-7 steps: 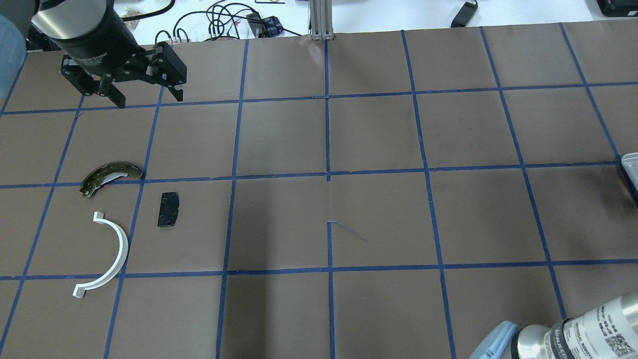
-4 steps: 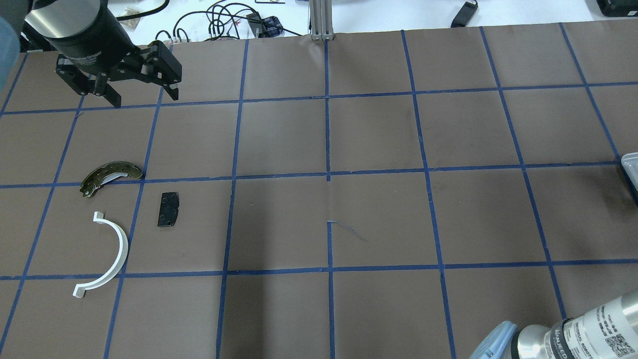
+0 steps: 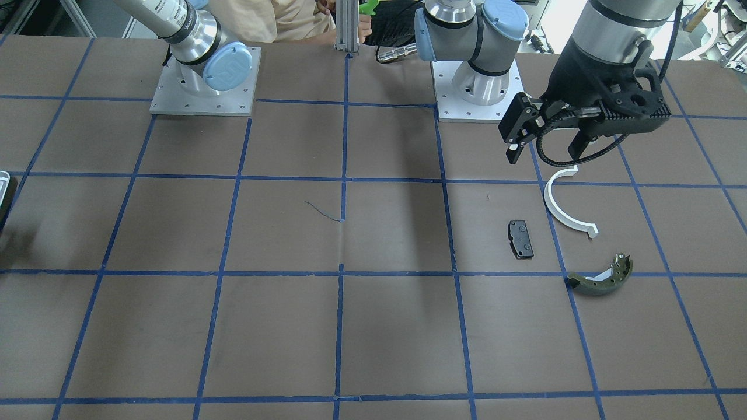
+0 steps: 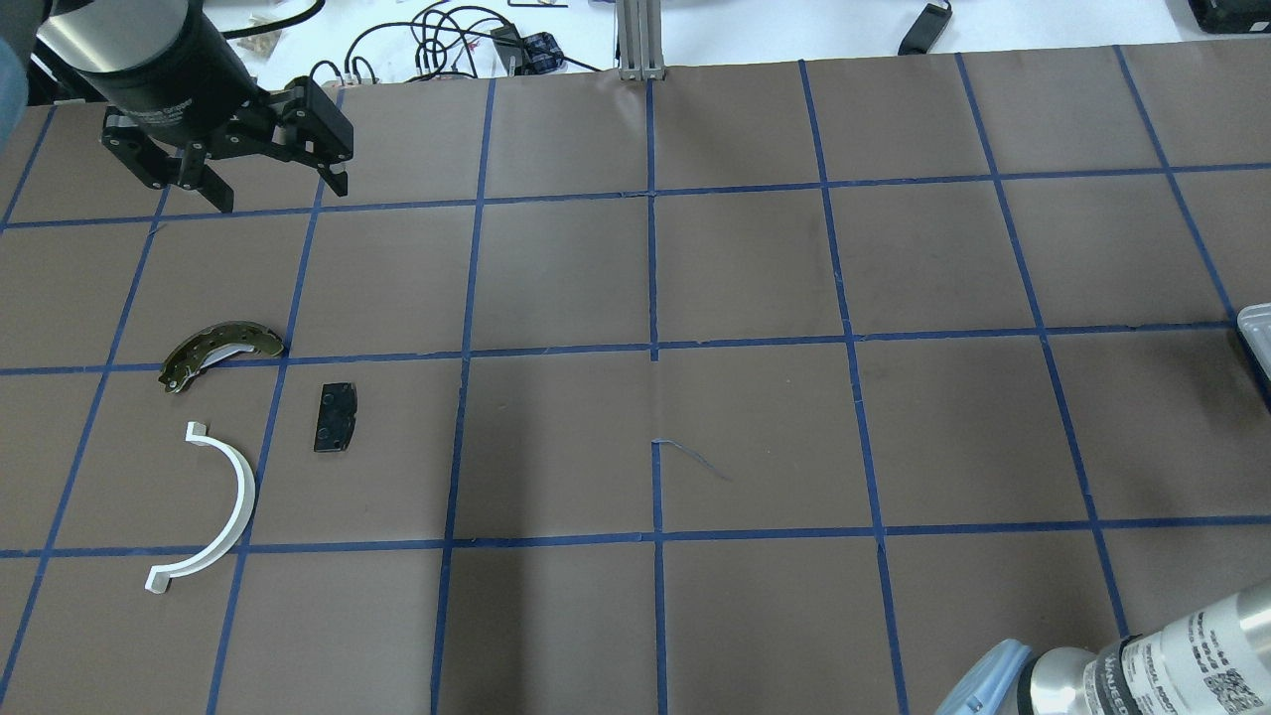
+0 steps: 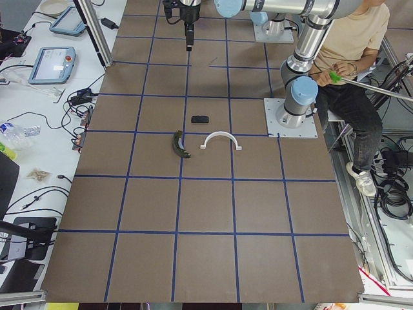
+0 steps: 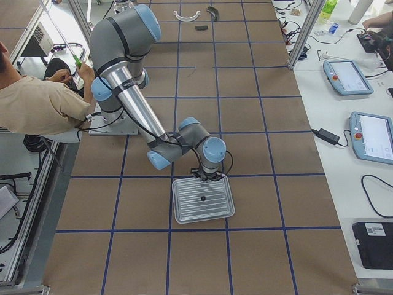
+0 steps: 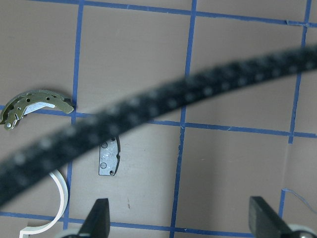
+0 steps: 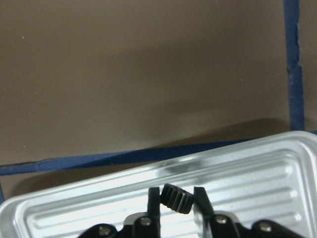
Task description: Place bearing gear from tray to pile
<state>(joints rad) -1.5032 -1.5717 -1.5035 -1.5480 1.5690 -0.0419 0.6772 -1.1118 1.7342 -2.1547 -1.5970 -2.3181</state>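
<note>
In the right wrist view my right gripper (image 8: 177, 204) is shut on a small black bearing gear (image 8: 177, 198), tilted between its fingers just above the ribbed silver tray (image 8: 247, 178). The tray shows as a sliver at the overhead view's right edge (image 4: 1256, 333). My left gripper (image 4: 278, 194) is open and empty, raised beyond the pile. The pile holds an olive-green brake shoe (image 4: 220, 350), a black pad (image 4: 336, 417) and a white half-ring (image 4: 223, 506), lying apart from one another.
A blurred black cable (image 7: 173, 109) crosses the left wrist view. The arm bases (image 3: 204, 81) (image 3: 478, 87) stand on the table's robot side. An aluminium post (image 4: 640, 40) and loose cables (image 4: 447, 40) are at the far edge. An operator (image 6: 37, 104) sits beside the table.
My left gripper has drifted a little farther away and to the left in the overhead view, still open. The pile parts have not moved.
</note>
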